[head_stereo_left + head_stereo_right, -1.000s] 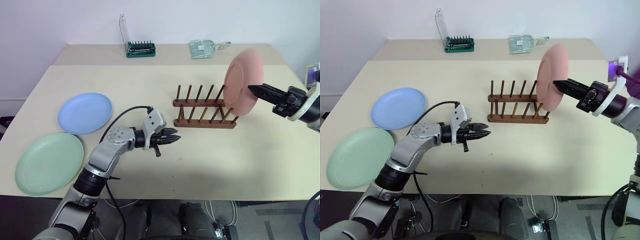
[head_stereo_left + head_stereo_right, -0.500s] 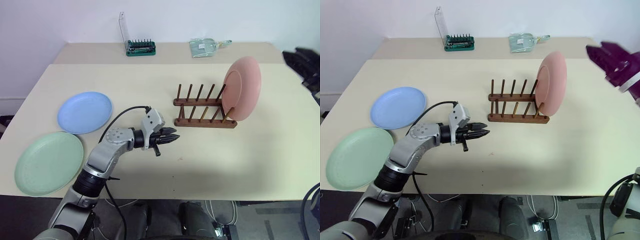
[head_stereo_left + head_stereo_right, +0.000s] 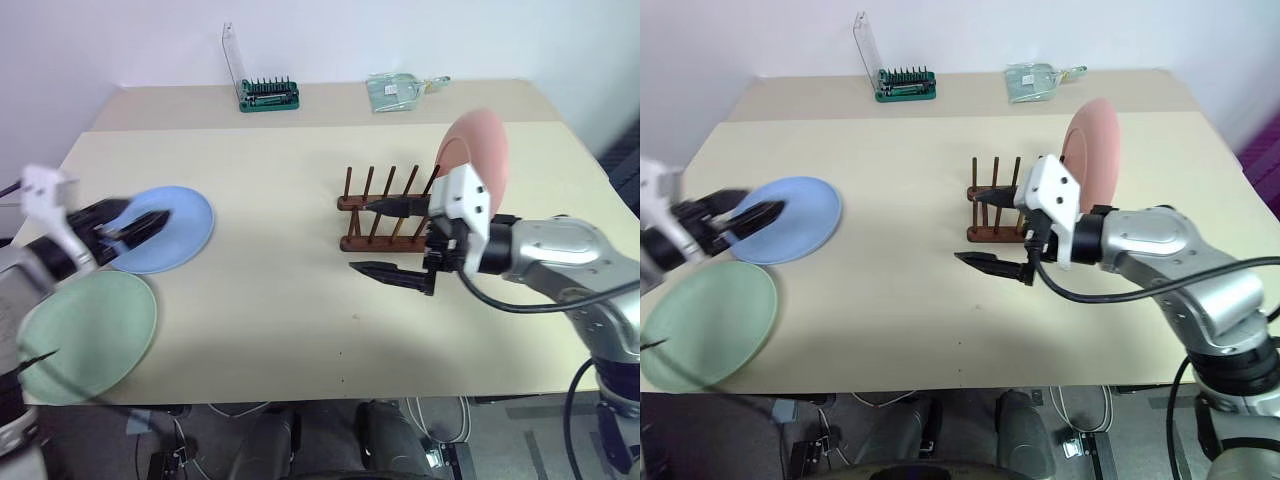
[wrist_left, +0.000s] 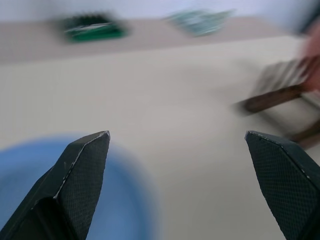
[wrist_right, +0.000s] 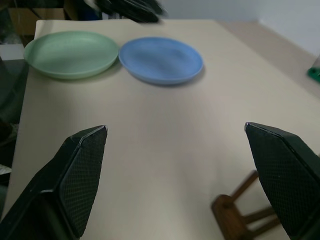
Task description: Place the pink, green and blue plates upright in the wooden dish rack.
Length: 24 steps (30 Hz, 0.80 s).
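Your left hand (image 3: 135, 226), fingers spread wide and empty, hangs over the near edge of the blue plate (image 3: 175, 228), with the green plate (image 3: 90, 335) flat just beside it; your right hand (image 3: 393, 238), equally wide and empty, sits by the wooden dish rack (image 3: 375, 212) holding the upright pink plate (image 3: 478, 150), so the left is nearer

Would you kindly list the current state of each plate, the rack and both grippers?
pink plate: upright in the rack's end slot.
blue plate: flat on the table.
green plate: flat on the table.
wooden dish rack: holds one plate.
left gripper: open, empty.
right gripper: open, empty.
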Each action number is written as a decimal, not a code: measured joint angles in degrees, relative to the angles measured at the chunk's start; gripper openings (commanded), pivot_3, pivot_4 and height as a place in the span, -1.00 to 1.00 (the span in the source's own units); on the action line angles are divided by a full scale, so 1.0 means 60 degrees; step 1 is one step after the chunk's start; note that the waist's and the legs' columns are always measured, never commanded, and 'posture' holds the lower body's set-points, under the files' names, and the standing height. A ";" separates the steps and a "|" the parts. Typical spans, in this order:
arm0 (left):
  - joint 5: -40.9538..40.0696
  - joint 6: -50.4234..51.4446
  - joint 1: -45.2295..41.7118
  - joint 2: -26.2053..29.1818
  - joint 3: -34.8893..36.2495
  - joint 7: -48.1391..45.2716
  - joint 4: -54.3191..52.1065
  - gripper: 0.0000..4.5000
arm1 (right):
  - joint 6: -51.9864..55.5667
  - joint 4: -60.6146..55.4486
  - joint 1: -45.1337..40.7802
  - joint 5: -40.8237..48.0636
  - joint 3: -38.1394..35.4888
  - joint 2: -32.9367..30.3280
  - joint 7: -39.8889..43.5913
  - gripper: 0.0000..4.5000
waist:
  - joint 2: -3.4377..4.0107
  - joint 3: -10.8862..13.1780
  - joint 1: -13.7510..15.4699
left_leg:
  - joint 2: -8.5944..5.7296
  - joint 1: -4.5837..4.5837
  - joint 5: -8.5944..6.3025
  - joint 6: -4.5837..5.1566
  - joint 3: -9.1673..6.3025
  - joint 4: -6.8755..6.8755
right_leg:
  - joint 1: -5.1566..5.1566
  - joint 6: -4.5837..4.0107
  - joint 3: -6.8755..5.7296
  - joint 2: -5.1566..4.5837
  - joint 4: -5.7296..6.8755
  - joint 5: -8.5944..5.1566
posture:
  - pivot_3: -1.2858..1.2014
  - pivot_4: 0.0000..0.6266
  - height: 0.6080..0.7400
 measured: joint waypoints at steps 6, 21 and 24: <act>0.0120 0.0740 0.1282 0.0086 0.2148 0.0973 0.0970 0.99 | -0.0550 0.0796 0.0145 -0.0835 0.0425 0.0389 0.0429 1.00 | -0.0069 0.0007 0.0171 | 0.0003 0.0005 -0.0024 0.0038 -0.0010 0.0010 | 0.0005 -0.0002 -0.0008 -0.0017 0.0010 0.0001 | 0.03 -0.52 1.00; 0.0523 0.0979 0.3372 -0.0176 0.1702 0.1154 0.1401 0.99 | -0.0628 0.1136 0.0588 -0.1507 0.0643 0.0785 0.0925 1.00 | -0.0089 0.0002 0.0181 | 0.0009 0.0008 -0.0024 0.0032 -0.0004 -0.0015 | -0.0014 -0.0019 -0.0019 -0.0038 0.0017 0.0006 | 0.03 -0.52 1.00; 0.0566 0.0654 0.3106 -0.0161 0.1512 0.1057 0.1885 0.99 | -0.0626 0.1114 0.0718 -0.1514 0.0637 0.0840 0.0896 1.00 | -0.0090 0.0001 0.0179 | 0.0009 0.0008 -0.0024 0.0031 -0.0004 -0.0017 | -0.0017 -0.0019 -0.0019 -0.0039 0.0020 0.0007 | 0.03 -0.52 1.00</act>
